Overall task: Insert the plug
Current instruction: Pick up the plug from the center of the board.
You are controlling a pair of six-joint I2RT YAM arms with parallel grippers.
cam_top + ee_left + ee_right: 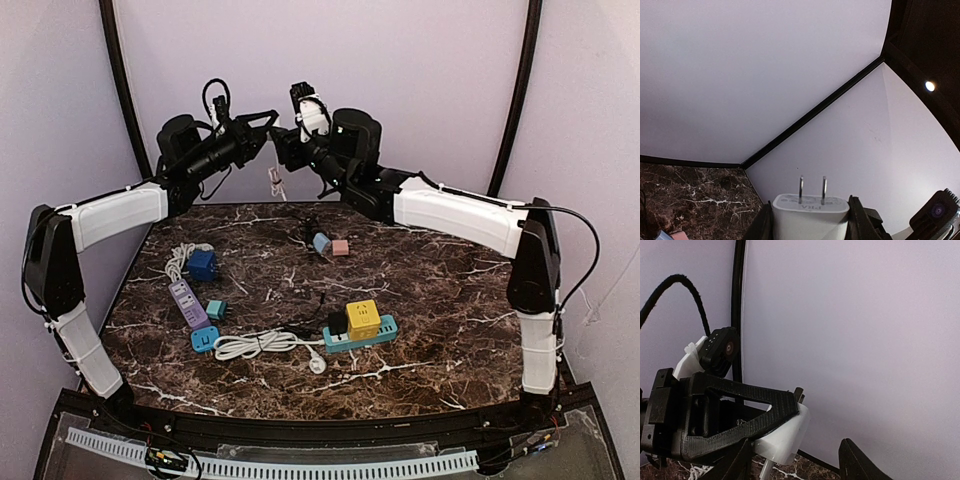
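Left claw [810, 224] is clamped on the white plug [811, 209], one finger on each side of the body. The two metal prongs [812, 189] stick out past the fingertips toward the purple wall. So the plug is up in the air over the far edge of the worktop [430, 290], not touching any strip.

Right claw [795, 446] is right up next to it, nose to nose with the left one. From its own wrist cam the fingers are spread, and the plug sits in the gap between them. There's clear space between the plug and the finger [855, 460] on the right side of that view. Can't tell if the other finger touches anything, since the left claw's black frame blocks that side. A thin white stalk [765, 469] drops down from the plug.

On the marble there's a teal strip [372, 335] near the middle front, with a yellow cube [362, 318] and a black plug [338, 322] sitting on it. A coiled white cable [255, 345] lies just left of it. Further left there's a purple strip [187, 302], a dark blue block [203, 264] and two small teal and blue bits near the purple strip. A pale blue piece [321, 242] and a pink one [340, 247] sit side by side toward the back.
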